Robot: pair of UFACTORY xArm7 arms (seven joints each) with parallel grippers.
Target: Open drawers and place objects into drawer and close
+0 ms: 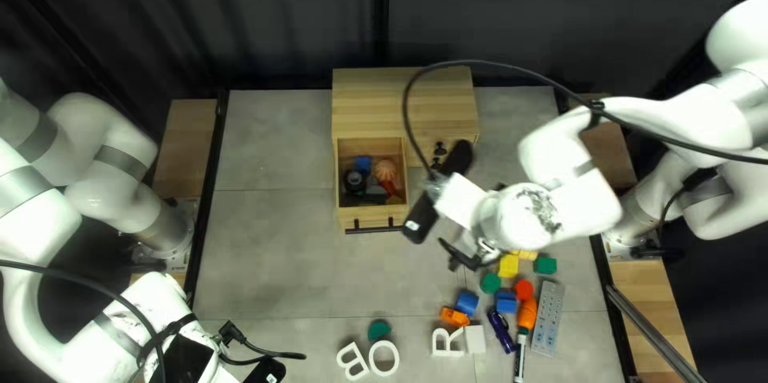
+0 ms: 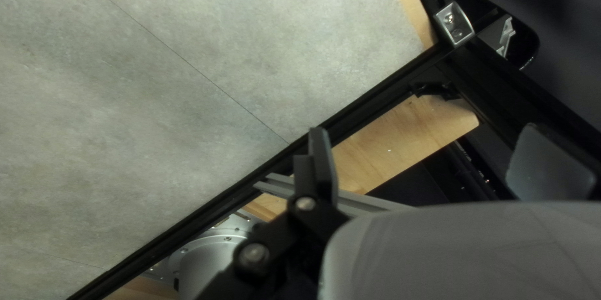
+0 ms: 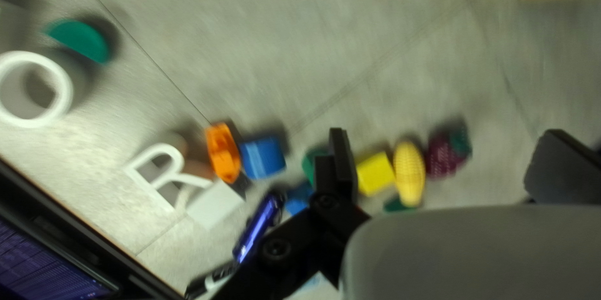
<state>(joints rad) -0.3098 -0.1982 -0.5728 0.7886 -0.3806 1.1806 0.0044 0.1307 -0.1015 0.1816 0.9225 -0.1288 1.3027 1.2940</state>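
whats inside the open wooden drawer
The pale wooden drawer holds a blue piece, a round black item, a ribbed peach-coloured thing, something red and a dark piece. What lies beneath them is covered.

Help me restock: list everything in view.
Cabinet: 1, tan, far side
Drawer: 1, tan, cabinet front
Drawer items: several, mixed, inside drawer
Letters: 3, white, near edge
Blocks: 7 (3 green, 2 blue, 1 yellow, 1 white), near half
Orange items: 2, near blocks
Disc: 1, red, near blocks
Corn: 1, yellow, beside yellow block
Berry: 1, purple, beside corn
Tube: 1, purple, beside marker
Marker: 1, black-white, beside strip
Strip: 1, grey, right side
Table: 1, grey, centre
Screen: 1, dark, near edge
Curtain: 1, black, behind table
Cables: 2+, black, along arms
Arms: 2, white, both sides
Left gripper: 1, black, left arm
Right gripper: 1, black, right arm
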